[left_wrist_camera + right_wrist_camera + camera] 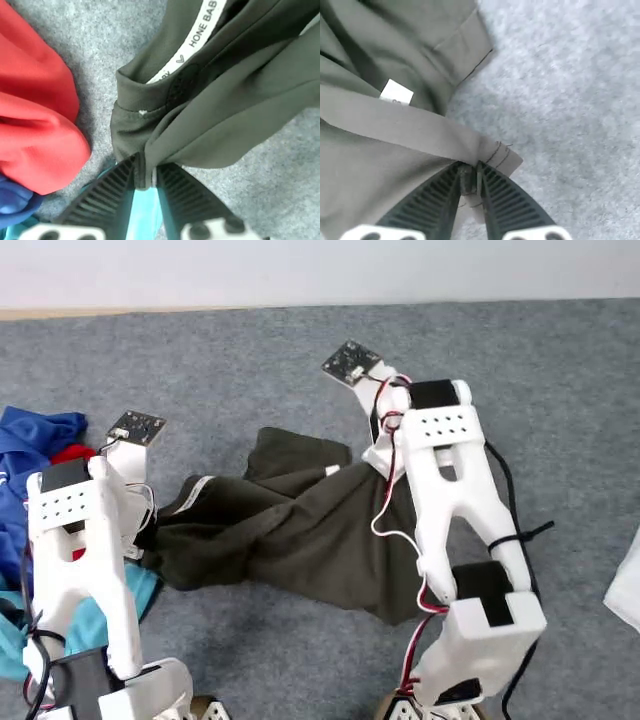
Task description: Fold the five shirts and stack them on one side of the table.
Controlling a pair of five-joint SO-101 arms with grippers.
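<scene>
Olive shirt [300, 530] lies crumpled on the table [560, 360] — left gripper [145, 173] and right gripper [469, 177] each pinch an opposite edge, jaws clamped on cloth, probably to stretch it flat for folding.

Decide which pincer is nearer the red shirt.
Left. The left pincer grips the dark shirt right beside the red shirt. The right pincer holds the dark shirt's opposite side, well away from it.
</scene>
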